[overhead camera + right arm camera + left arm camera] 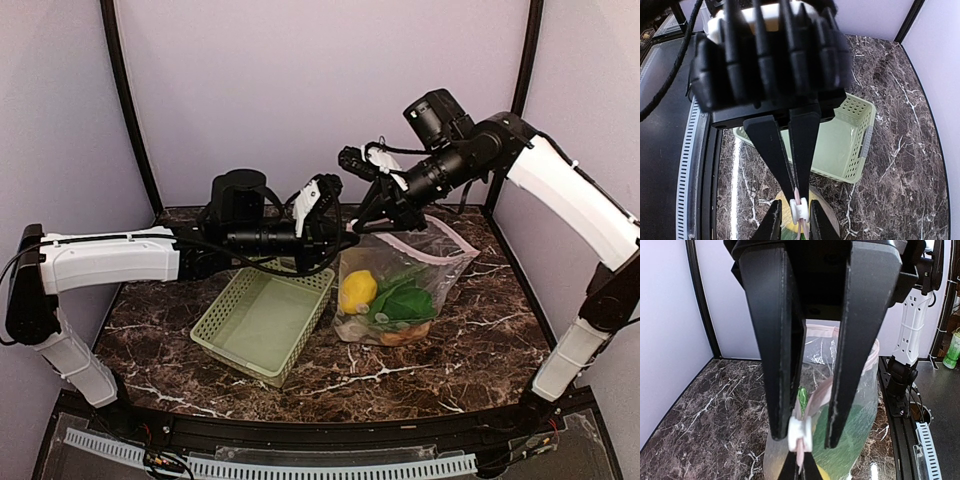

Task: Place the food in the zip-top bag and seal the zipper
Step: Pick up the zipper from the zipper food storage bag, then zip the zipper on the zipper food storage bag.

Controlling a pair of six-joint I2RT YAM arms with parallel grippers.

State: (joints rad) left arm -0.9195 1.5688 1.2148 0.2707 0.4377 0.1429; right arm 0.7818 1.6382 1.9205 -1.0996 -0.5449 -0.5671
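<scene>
Clamped on the zipper, the left claw reaches over a green lattice basket. On the table, the upright zip-top bag holds a lemon and bok choy. The right claw straddles the white slider tab with parted fingers.

There is one zip-top bag, carrying one zipper with one white slider tab, and one pale green basket. Three pieces of food can be counted through the bag: one yellow lemon, one green bok choy and one orange-brown piece; any others are hidden. Two grippers show, the left gripper and the right gripper.
</scene>
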